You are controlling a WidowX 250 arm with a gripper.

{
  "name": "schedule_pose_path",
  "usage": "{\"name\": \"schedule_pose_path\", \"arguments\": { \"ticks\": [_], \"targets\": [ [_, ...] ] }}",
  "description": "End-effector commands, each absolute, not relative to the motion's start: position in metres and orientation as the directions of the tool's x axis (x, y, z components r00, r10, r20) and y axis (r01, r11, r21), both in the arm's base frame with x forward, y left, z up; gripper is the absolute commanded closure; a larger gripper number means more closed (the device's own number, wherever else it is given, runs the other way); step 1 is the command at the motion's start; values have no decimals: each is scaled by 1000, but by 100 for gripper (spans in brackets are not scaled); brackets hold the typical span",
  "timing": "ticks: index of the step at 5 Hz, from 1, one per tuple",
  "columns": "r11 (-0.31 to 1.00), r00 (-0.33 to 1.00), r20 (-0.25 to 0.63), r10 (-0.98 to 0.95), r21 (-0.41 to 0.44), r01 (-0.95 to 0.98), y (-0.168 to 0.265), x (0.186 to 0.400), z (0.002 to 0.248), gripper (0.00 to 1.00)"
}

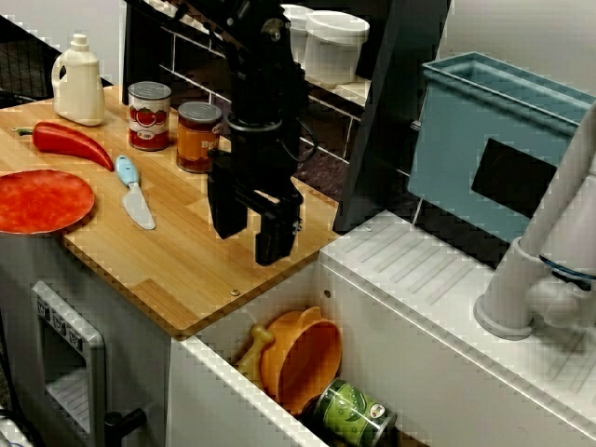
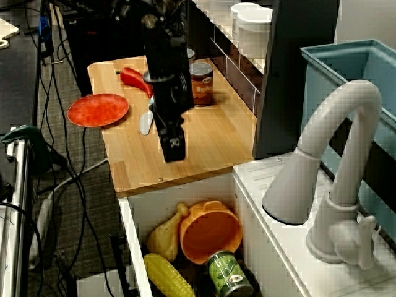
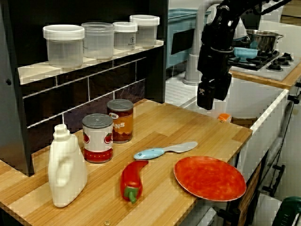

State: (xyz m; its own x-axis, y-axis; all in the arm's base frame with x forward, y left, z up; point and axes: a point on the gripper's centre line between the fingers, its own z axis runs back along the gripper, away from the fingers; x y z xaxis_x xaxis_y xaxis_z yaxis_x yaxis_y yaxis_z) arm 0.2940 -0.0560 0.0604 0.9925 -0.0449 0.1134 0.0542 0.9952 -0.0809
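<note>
My black gripper hangs open and empty a little above the wooden counter, close to the edge that borders the sink. In the view from the sink end, the gripper points straight down over bare wood. From the counter's far end, the gripper is just above the board. Nearest on the counter are a blue-handled knife and an orange-labelled can, both apart from the fingers. Below it in the sink lie an orange bowl, a green can, a toy drumstick and a corn cob.
A red pepper, red plate, tomato can and white bottle occupy the counter's far part. Clear containers line the shelf behind. A white faucet and a blue bin stand past the sink.
</note>
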Motion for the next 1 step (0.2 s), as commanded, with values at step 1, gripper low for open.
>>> {"name": "schedule_pose_path", "arguments": {
  "ticks": [1],
  "targets": [
    [995, 981, 195, -25, -94, 44, -36, 290, 109, 0]
  ]
}}
